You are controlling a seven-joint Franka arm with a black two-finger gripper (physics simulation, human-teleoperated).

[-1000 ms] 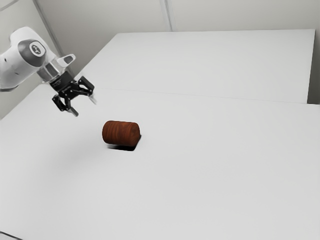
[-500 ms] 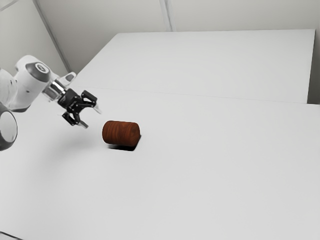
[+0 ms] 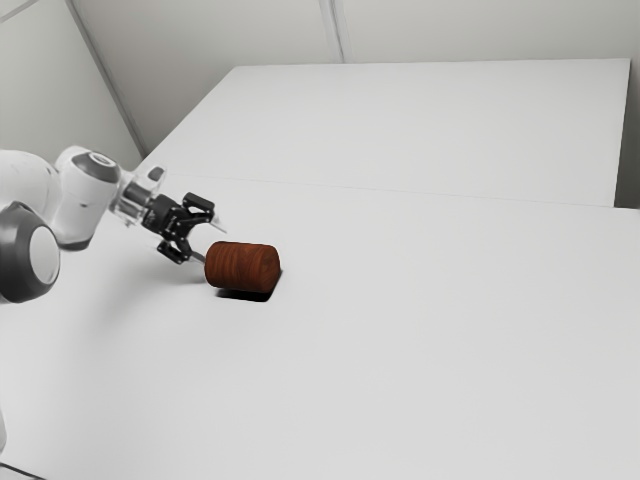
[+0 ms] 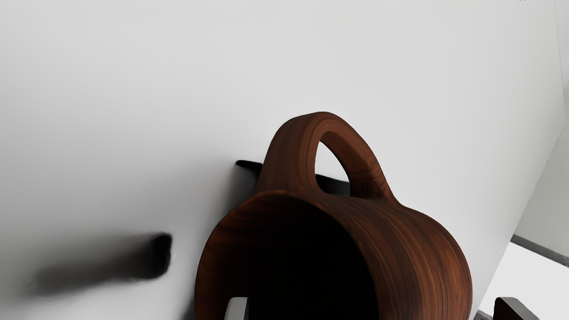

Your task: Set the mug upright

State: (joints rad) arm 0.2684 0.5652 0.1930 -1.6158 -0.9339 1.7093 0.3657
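White worktop (image 3: 400, 360), mug (image 3: 242, 267) on its side, open end effector (image 3: 212, 245) lining up I reckon, so straddle the rim (image 4: 361, 249), then pinch.

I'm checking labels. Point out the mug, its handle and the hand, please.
Mug (image 3: 242, 267): exterior view, on its side wall.
Handle (image 4: 289, 155): wrist view, on the loop's thick outer band.
Hand (image 3: 212, 245): exterior view, midway between the fingertips.

No legible text, label, brand, number or sign in either view. Few tiny dark marks (image 4: 527, 0) at very edge of wrist view, cut off by it: too small and too partial to read.
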